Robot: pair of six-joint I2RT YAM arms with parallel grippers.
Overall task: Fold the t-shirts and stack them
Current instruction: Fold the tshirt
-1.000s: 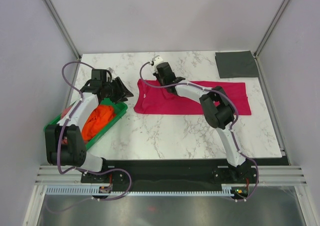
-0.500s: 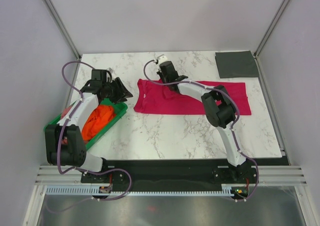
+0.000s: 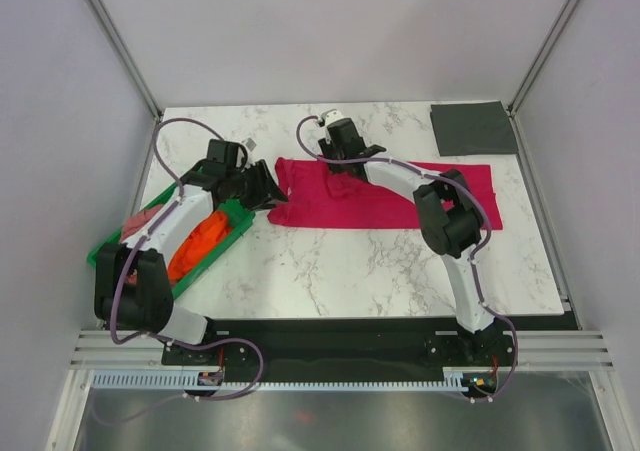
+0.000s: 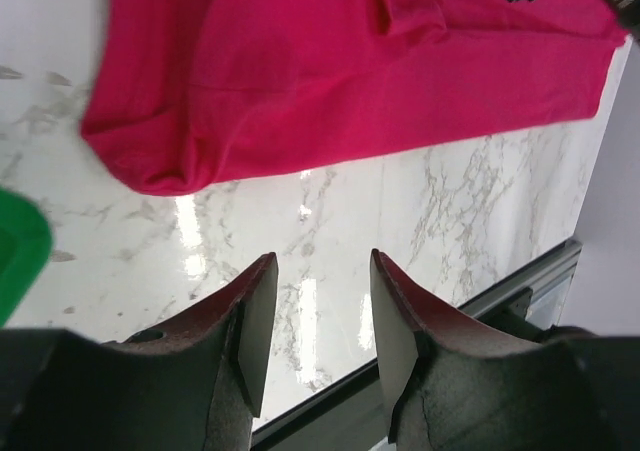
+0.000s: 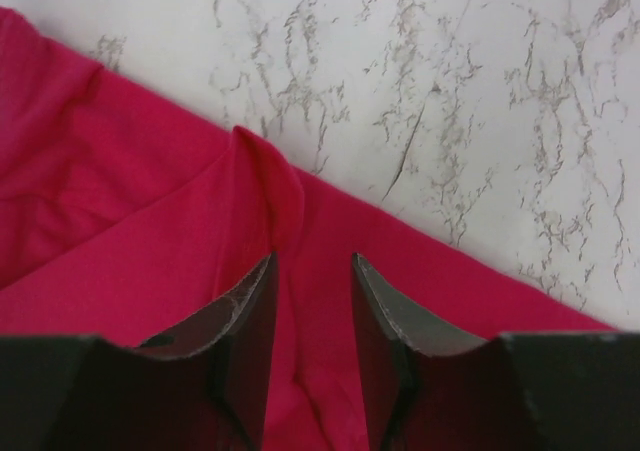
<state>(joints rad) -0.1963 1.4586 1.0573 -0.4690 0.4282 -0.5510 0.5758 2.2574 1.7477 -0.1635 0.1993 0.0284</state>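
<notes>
A crimson-red t-shirt [image 3: 400, 206] lies spread flat across the back middle of the marble table. My right gripper [image 3: 345, 171] hangs over its upper left part. In the right wrist view that gripper [image 5: 312, 266] is open, with a raised crease of the red cloth [image 5: 265, 186] just ahead of its tips and nothing pinched. My left gripper [image 3: 265, 186] is by the shirt's left edge. It [image 4: 322, 271] is open over bare marble, the red shirt [image 4: 330, 71] just beyond. A folded dark grey t-shirt [image 3: 473, 128] lies at the back right corner. The orange t-shirt [image 3: 200, 241] and pink t-shirt [image 3: 140, 221] lie bunched in the tray.
The green plastic tray [image 3: 222, 249] sits at the left edge under the left arm; its corner [image 4: 20, 251] shows in the left wrist view. Grey walls close in the table at the back and sides. A black rail runs along the near edge.
The right gripper has opened and let go of the red cloth, shifting slightly right. The left arm has shifted slightly right by the shirt's left edge.
</notes>
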